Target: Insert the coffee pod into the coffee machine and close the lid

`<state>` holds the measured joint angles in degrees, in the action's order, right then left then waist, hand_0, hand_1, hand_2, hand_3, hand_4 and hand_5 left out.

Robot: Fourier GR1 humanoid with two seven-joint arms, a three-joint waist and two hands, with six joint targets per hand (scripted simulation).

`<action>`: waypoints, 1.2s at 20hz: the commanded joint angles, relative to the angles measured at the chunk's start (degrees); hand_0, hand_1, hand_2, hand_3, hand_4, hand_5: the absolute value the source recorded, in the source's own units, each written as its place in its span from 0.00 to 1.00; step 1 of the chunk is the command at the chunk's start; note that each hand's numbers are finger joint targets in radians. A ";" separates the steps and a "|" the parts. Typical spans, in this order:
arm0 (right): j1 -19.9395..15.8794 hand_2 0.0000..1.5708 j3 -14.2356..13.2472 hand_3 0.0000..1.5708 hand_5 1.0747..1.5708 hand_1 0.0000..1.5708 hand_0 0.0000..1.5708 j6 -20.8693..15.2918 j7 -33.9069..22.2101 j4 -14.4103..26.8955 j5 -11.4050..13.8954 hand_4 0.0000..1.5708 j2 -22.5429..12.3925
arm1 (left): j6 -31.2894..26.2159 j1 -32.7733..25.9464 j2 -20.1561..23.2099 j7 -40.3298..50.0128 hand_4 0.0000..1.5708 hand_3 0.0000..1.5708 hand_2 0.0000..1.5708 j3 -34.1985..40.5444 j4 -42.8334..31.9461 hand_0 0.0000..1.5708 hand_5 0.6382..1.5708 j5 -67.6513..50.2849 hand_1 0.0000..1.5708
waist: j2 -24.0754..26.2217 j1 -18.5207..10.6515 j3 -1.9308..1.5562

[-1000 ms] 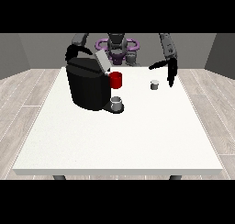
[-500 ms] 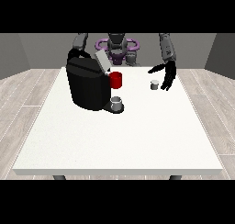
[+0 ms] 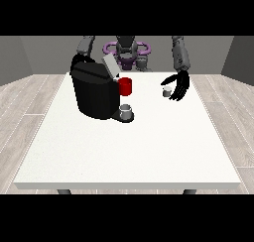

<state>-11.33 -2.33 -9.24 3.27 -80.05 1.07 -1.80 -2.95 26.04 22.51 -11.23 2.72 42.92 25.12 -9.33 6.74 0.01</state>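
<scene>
No readable text, labels or numbers, coffee machine (image 3: 94, 94) apparently unmarked at this distance

Grey arms, black hand (image 3: 178, 85), purple ring.

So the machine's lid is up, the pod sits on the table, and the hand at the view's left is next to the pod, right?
Not quite. The front view shows the hand next to the pod at the view's right, not its left. The rest stands: the machine's lid is up and the pod sits on the table.
</scene>
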 commanded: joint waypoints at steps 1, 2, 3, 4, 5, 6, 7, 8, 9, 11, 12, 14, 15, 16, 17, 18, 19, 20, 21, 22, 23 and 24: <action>0.12 0.00 0.67 0.00 1.00 0.00 0.00 -0.54 -2.23 0.79 0.44 0.27 0.51 | 1.61 0.68 -0.93 -0.38 0.00 0.31 0.47 -1.83 -2.34 0.39 1.00 3.87 0.39 | 2.22 -0.44 0.00; 1.21 0.00 0.36 0.00 1.00 0.00 0.00 0.89 -1.12 -0.41 -0.72 0.28 0.07 | 3.11 0.25 1.16 -4.63 0.00 0.34 0.50 -0.22 -4.22 0.41 1.00 3.77 0.41 | 0.74 0.48 0.01; -1.45 0.00 0.07 0.00 1.00 0.00 0.00 2.43 -2.89 -2.60 -0.92 0.30 -2.06 | 6.84 1.42 -0.62 -5.58 0.00 0.35 0.52 0.14 -5.70 0.43 1.00 4.25 0.43 | -1.45 2.16 0.03; -1.98 0.00 1.02 0.00 1.00 0.00 0.00 -2.08 -2.68 1.13 1.57 0.29 1.05 | 1.58 3.85 1.71 -2.65 0.00 0.38 0.53 -0.27 -3.90 0.44 1.00 4.18 0.44 | 0.60 -0.66 0.00; -1.02 0.00 1.31 0.00 1.00 0.00 0.00 -1.46 -5.90 -2.14 1.67 0.28 -0.23 | 6.86 1.56 -0.60 -6.14 0.10 0.39 0.54 0.14 -6.04 0.46 1.00 4.89 0.46 | 0.79 0.61 0.02; 1.40 0.00 -0.04 0.00 1.00 0.00 0.00 0.60 0.45 0.86 -0.85 0.30 0.43 | 8.73 0.83 -1.42 -5.56 0.15 0.41 0.55 0.02 -4.92 0.46 1.00 5.34 0.46 | 0.81 0.05 0.00; 0.74 0.00 1.24 0.00 1.00 0.00 0.00 -1.54 -2.00 -0.21 1.20 0.33 1.03 | 8.96 1.33 -2.11 -5.58 0.18 0.41 0.54 -0.05 -6.20 0.44 1.00 5.87 0.44 | 1.73 -0.09 0.01; -0.57 0.00 -0.16 0.00 1.00 0.00 0.00 0.30 1.68 1.72 -0.17 0.33 0.09 | 10.71 3.20 -2.37 -6.39 0.22 0.44 0.58 0.76 -6.54 0.49 1.00 5.68 0.49 | -1.27 0.46 0.00; 0.13 0.00 -1.84 0.00 1.00 0.00 0.00 2.36 -0.33 0.63 -1.89 0.34 -2.17 | 9.62 1.85 -1.61 -8.35 0.25 0.47 0.62 1.21 -7.50 0.53 1.00 5.31 0.53 | 0.35 0.39 0.00; -0.14 0.00 0.49 0.00 1.00 0.00 0.00 -0.66 -1.79 0.71 -0.07 0.31 0.92 | 9.83 3.92 -0.56 -5.44 0.24 0.48 0.62 0.22 -8.24 0.53 1.00 7.78 0.53 | 0.88 0.35 0.00; 2.81 0.00 -0.28 0.00 1.00 0.00 0.00 1.65 0.58 1.19 -1.13 0.33 -0.43 | 11.51 1.66 -1.72 -6.59 0.23 0.53 0.66 -0.53 -7.92 0.59 1.00 8.54 0.59 | 2.00 0.45 0.00; 0.99 0.00 0.29 0.00 1.00 0.00 0.00 -0.42 -0.72 0.17 -0.37 0.33 0.83 | 11.58 3.86 -0.41 -6.36 0.18 0.55 0.70 -0.34 -9.53 0.63 1.00 9.69 0.63 | 0.94 1.04 0.00; -0.66 0.00 -0.20 0.00 1.00 0.00 0.00 -2.17 -1.69 2.03 -1.09 0.32 1.71 | 9.52 2.78 -0.21 -5.62 0.18 0.52 0.66 -2.92 -7.88 0.59 1.00 11.42 0.59 | 2.35 -1.24 -0.01; -0.01 0.00 1.56 0.00 1.00 0.00 0.00 0.52 -3.06 -2.06 -0.77 0.31 0.85 | 11.51 4.15 1.77 -7.42 0.20 0.49 0.64 -0.08 -11.65 0.57 1.00 10.62 0.57 | -0.37 2.15 0.02; 0.95 0.00 -1.02 0.00 1.00 0.00 0.00 1.25 2.91 1.58 -2.29 0.32 0.38 | 11.23 3.17 1.08 -8.23 0.20 0.51 0.67 -0.96 -10.48 0.62 1.00 11.07 0.62 | -0.60 0.67 0.00; -0.30 0.00 1.74 0.00 1.00 0.00 0.00 -1.69 -3.44 -0.62 0.09 0.33 1.73 | 12.93 3.99 -1.03 -5.37 0.18 0.57 0.71 -2.34 -10.82 0.65 1.00 12.98 0.65 | 1.55 0.85 0.01; 0.10 0.00 -2.33 0.00 1.00 0.00 0.00 2.33 1.47 1.45 -3.31 0.32 -1.33 | 12.32 3.62 -0.38 -6.39 0.18 0.61 0.75 -1.12 -11.31 0.71 1.00 11.89 0.71 | -0.19 0.95 -0.01; -0.18 0.00 -2.00 0.00 1.00 0.00 0.00 1.14 1.21 2.67 -3.19 0.33 0.03 | 12.94 4.71 -0.66 -8.63 0.26 0.75 0.82 -1.43 -10.38 0.75 1.00 12.41 0.75 | -0.08 0.42 0.00; 0.13 0.00 -1.58 0.00 1.00 0.00 0.00 2.48 -2.46 -0.42 -3.15 0.34 -1.80 | 12.40 4.82 -0.27 -8.17 0.30 0.83 0.86 -0.84 -11.10 0.78 1.00 12.22 0.78 | 1.92 1.16 0.00; -1.53 0.00 0.65 0.00 1.00 0.00 0.00 -2.98 0.01 1.31 -0.63 0.31 1.70 | 11.00 6.63 0.97 -11.08 0.32 0.87 0.89 -0.02 -11.19 0.81 1.00 11.27 0.81 | -0.80 0.06 0.01; 0.79 0.00 -0.78 0.00 1.00 0.00 0.00 3.04 -1.17 -0.07 -3.24 0.27 -1.44 | 10.99 5.16 0.44 -12.50 0.35 0.90 0.91 0.09 -11.32 0.84 1.00 10.90 0.84 | 0.93 1.22 0.01; 1.21 0.00 -1.56 0.00 1.00 0.00 0.00 1.59 3.23 3.67 -2.87 0.27 -0.05 | 6.62 8.21 1.43 -10.73 0.36 0.91 0.93 -0.16 -9.24 0.91 1.00 10.19 0.91 | 0.86 0.64 -0.02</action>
<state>-11.10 -3.09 -8.32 3.39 -78.80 -1.17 -1.94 7.56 31.63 22.87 -20.69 2.24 32.82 36.01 -8.69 7.49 -0.03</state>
